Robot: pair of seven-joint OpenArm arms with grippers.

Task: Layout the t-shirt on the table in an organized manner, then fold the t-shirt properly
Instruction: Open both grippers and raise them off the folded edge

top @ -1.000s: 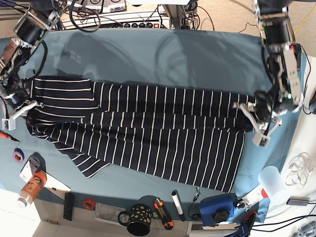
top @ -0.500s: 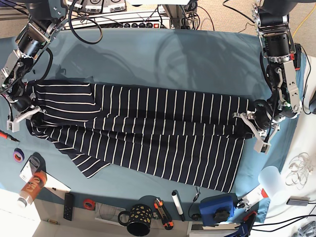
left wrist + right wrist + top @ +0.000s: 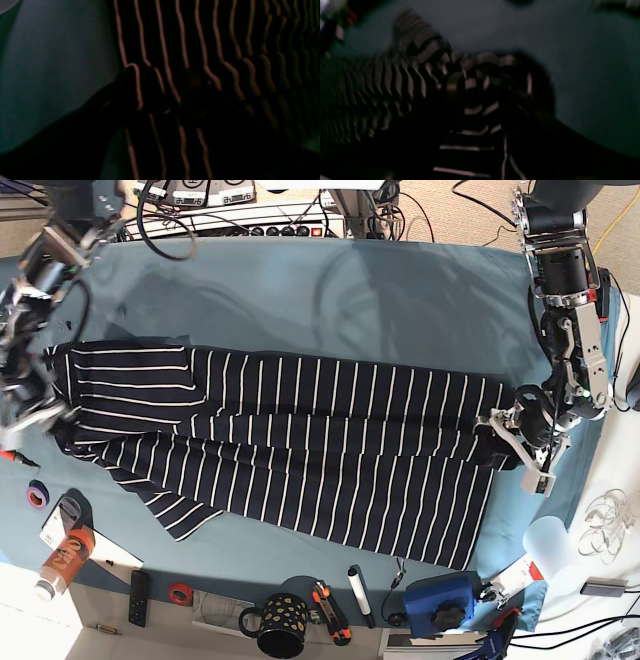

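Base view, near edge first: a black spotted mug (image 3: 281,627), an orange bottle (image 3: 62,563) to the left and a blue box (image 3: 440,600) to the right sit at the rim of the table (image 3: 350,300). Beyond them the t-shirt (image 3: 300,450) lies spread lengthwise across the middle of the teal cloth, sleeve end to the left and hem to the right, with a fold ridge along its far half. My left gripper (image 3: 522,448) sits at the shirt's right edge, hovering above the cloth; its jaws stand part open. My right gripper (image 3: 35,415) is a blur at the left edge, its jaws also part open. Both wrist views are dark, showing rumpled stripes beside bare cloth.
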